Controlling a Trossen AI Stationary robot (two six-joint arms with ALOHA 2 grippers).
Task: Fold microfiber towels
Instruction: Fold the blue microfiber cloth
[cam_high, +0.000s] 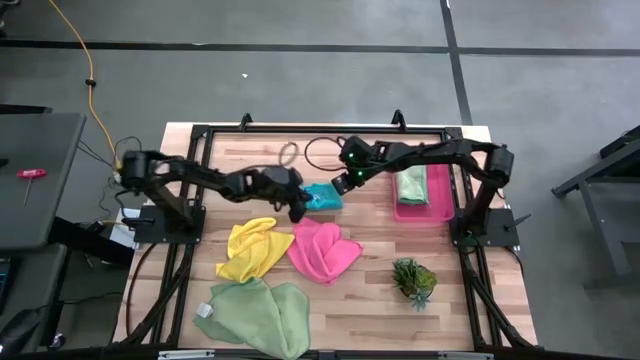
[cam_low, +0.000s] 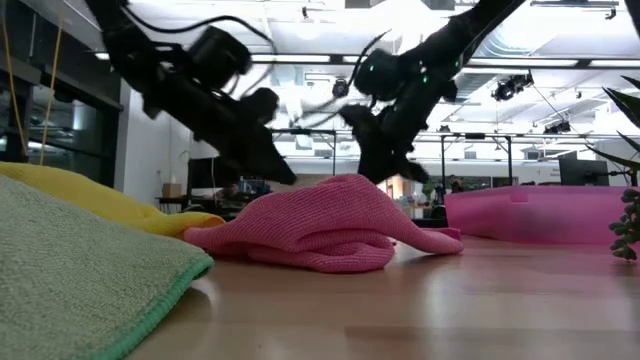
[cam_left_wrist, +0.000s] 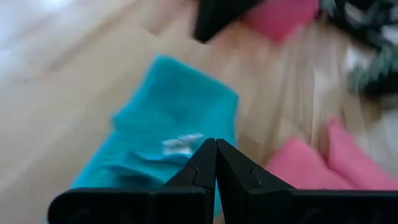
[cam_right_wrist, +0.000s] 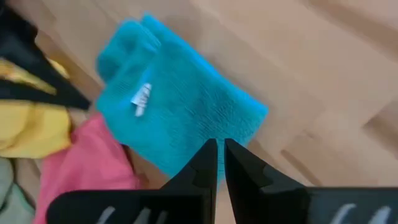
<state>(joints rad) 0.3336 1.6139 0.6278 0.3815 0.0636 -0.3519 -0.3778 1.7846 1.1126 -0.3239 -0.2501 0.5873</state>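
A teal towel (cam_high: 323, 196), folded into a small oblong with a white label (cam_right_wrist: 142, 99) on top, lies flat on the wooden table near its middle. My left gripper (cam_high: 298, 212) is shut and hangs over the towel's left end (cam_left_wrist: 174, 130). My right gripper (cam_high: 338, 183) is shut and slants down over the towel's far right edge (cam_right_wrist: 180, 112). Neither has cloth between its fingers. Nearer the front lie a crumpled yellow towel (cam_high: 255, 248), a crumpled hot pink towel (cam_high: 322, 250) and a spread pale green towel (cam_high: 255, 312). Another pale green towel (cam_high: 410, 185) lies folded in the pink tray (cam_high: 435, 205).
The pink tray stands at the table's far right. A small spiky green plant (cam_high: 413, 280) stands at the near right. Cable loops stick up from my arms. Bare wood shows between the teal towel and the tray.
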